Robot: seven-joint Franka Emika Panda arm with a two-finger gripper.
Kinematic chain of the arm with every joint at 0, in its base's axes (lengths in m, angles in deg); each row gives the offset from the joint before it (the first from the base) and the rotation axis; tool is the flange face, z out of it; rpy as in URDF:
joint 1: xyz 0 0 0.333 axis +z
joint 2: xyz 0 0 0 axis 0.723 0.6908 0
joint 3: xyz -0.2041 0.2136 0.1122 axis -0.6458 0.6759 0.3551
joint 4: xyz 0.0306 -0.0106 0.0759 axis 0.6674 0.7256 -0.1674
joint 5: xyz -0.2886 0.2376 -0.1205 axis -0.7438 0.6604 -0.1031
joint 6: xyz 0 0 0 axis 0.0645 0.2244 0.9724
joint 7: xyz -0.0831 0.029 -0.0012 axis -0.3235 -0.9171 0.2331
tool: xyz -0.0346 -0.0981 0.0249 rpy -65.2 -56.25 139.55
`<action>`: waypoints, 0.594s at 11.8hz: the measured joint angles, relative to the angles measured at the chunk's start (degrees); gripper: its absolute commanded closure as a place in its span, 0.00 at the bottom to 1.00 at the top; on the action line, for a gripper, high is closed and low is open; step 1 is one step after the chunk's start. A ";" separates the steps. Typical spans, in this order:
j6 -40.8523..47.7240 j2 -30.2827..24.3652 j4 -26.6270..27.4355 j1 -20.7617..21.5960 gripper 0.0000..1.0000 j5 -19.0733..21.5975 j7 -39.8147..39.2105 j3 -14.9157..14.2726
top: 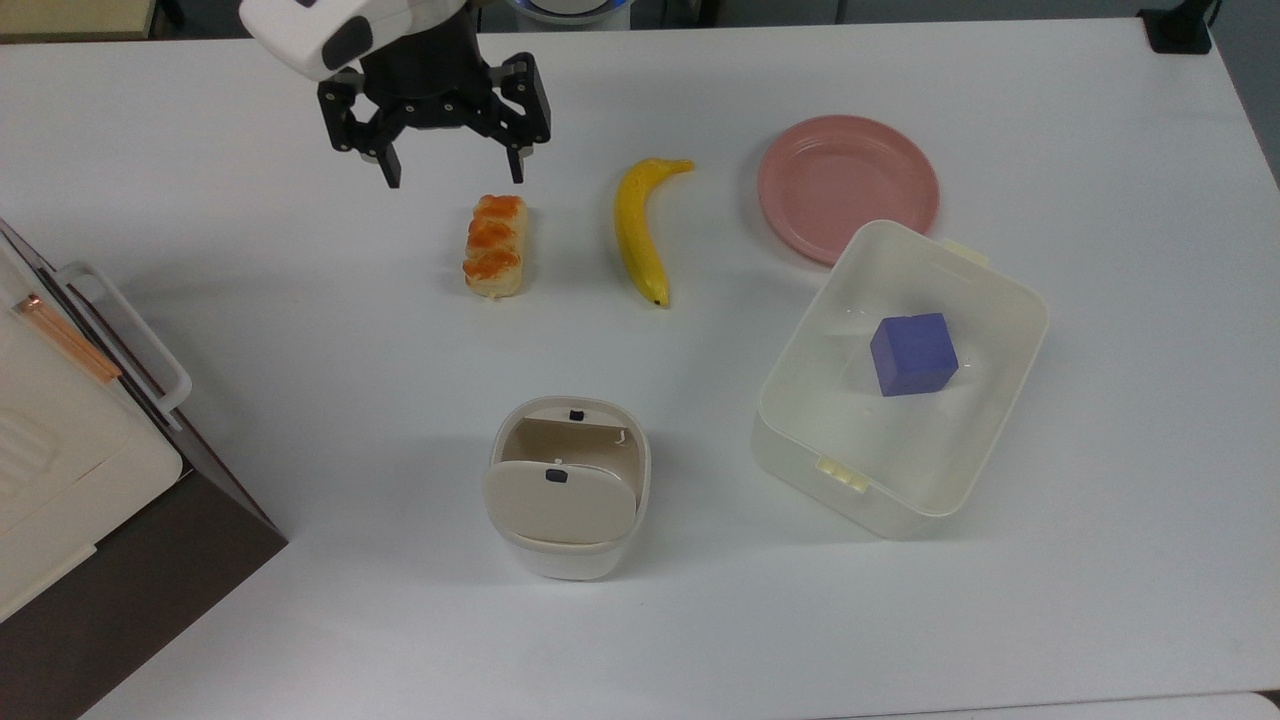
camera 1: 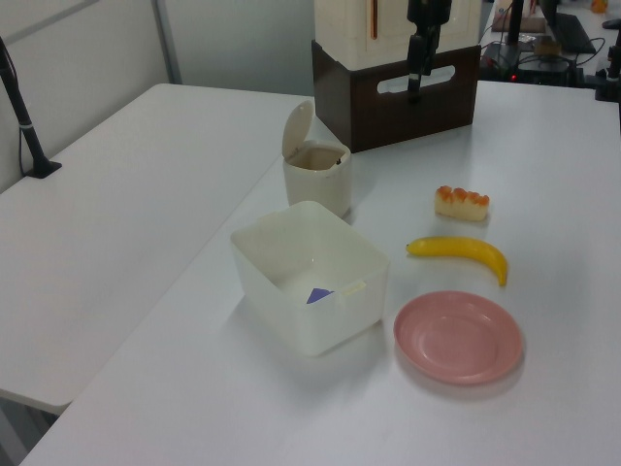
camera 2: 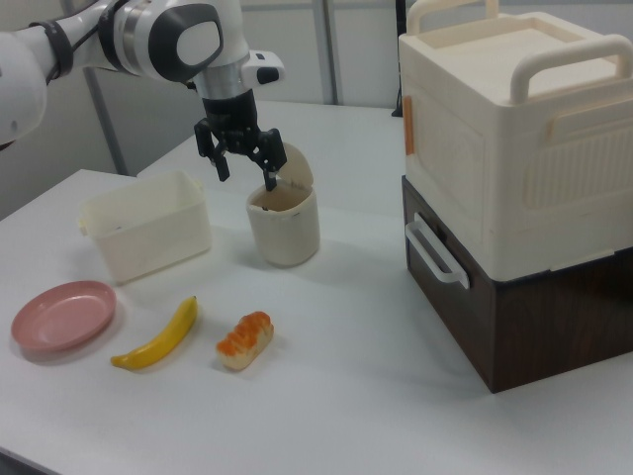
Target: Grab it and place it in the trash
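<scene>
My end effector (top: pixel 451 172) hangs above the white worktop (top: pixel 300 360) near the top view's upper left, its two black fingers (top: pixel 391 168) spread wide apart with nothing between them. In the top view it sits just above the orange-topped bread piece (top: pixel 493 259), apart from it and not touching. In the right view my end effector (camera 2: pixel 245 168) appears in front of the open lid of the trash (camera 2: pixel 283 226), raised above the worktop. The trash (top: pixel 568 487) stands upright near the middle of the top view, its cream swing lid tipped open so the beige inside shows; I cannot make out the white wad in there or anywhere on the worktop, so I cannot tell where it is. To the top view's right of the bread lies a yellow banana (top: pixel 642 228), and further right a pink plate (top: pixel 847 187) whose lower edge is overlapped by a translucent white box (top: pixel 990 300). A blue cube (top: pixel 913 353) rests inside that box. At the top view's left edge stands a cream container with a handle (top: pixel 60 440) stacked on a dark brown base (top: pixel 150 590); in the right view this stack (camera 2: pixel 514 178) fills the right side, well apart from the trash
</scene>
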 measured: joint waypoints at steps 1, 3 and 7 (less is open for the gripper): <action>0.02 -0.09 0.05 -0.27 0.00 0.00 0.47 -0.01; 1.62 -0.54 0.06 -0.58 0.00 -0.01 1.71 -0.01; 3.14 -2.23 0.07 -0.58 0.00 -0.03 2.10 -0.01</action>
